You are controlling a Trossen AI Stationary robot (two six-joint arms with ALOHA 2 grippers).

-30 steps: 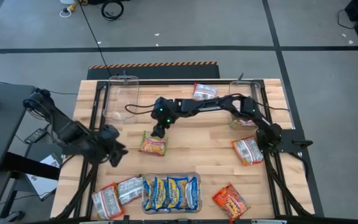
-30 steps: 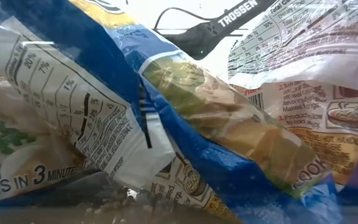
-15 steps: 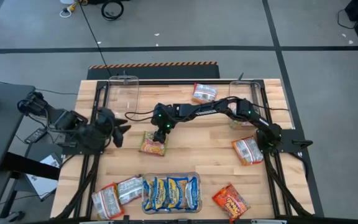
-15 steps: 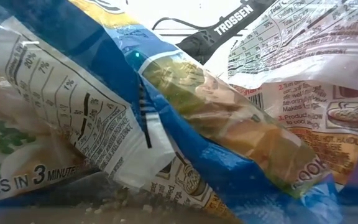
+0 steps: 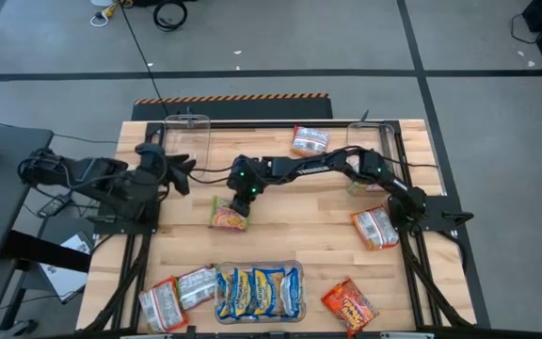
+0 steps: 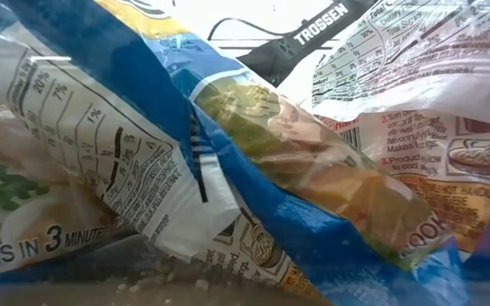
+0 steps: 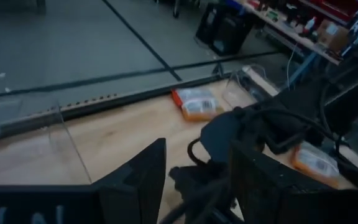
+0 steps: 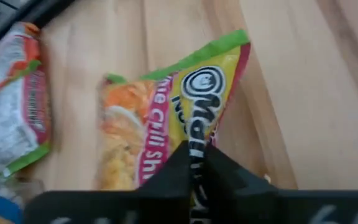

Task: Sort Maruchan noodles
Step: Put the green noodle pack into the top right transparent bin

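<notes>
The right gripper (image 8: 196, 163) has pinched the edge of a green-and-pink chili noodle packet (image 8: 166, 118) lying mid-bench, its fingers clamped on the crinkly film. A straight, slow lift would be wise, since a thin edge hold may slip or let the packet swing. Like-coloured packets (image 5: 172, 297) lie at the bench's (image 5: 327, 226) near left corner, beside the clear bin (image 5: 257, 292) of blue-and-yellow ones. The left gripper (image 7: 194, 177) hangs released near the far-left bin (image 5: 184, 146).
</notes>
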